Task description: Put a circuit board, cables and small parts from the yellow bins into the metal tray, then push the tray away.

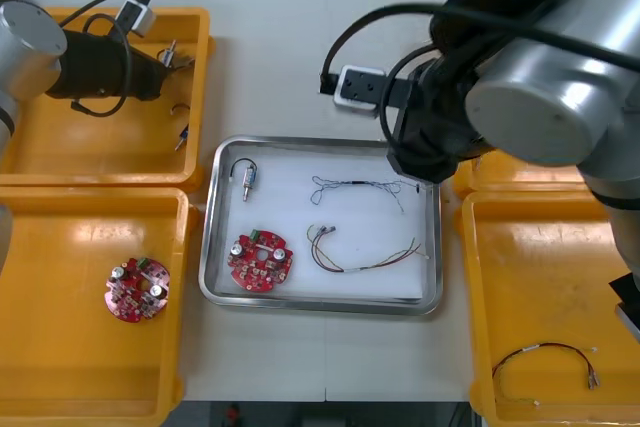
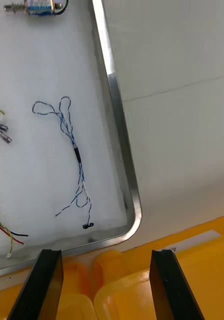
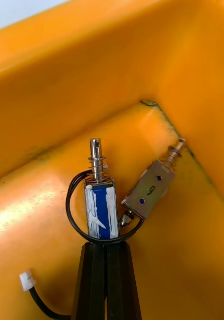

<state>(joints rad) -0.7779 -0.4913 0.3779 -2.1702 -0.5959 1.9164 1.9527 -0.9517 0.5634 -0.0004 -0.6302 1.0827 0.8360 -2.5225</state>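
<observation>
Front view, left gripper [image 1: 163, 67]: inside the far left yellow bin [image 1: 60, 147], tips at the small metal parts [image 1: 172, 51].
Front view, metal tray [image 1: 215, 247]: well apart from that gripper, toward the right arm [image 1: 520, 77]; it holds a circuit board [image 1: 260, 259] and a red and yellow cable [image 1: 375, 262].
Right wrist view, right gripper [image 2: 105, 285]: fingers apart, empty, over bin rims; the blue and white cable [image 2: 74, 155] lies beyond its tips, in the tray.
Left wrist view, left gripper: fingers pressed together; the blue-wrapped part [image 3: 99, 212] stands just past the tips, its black lead [image 3: 71, 210] looping to them, and a bare metal part [image 3: 149, 189] touches it.
Step in hand: probably picking this part. Lift slowly and straight so the lead does not drag the neighbour.
Hard to tell: whether the closed tips actually pinch the lead. The right arm hides the tray's far corner.
</observation>
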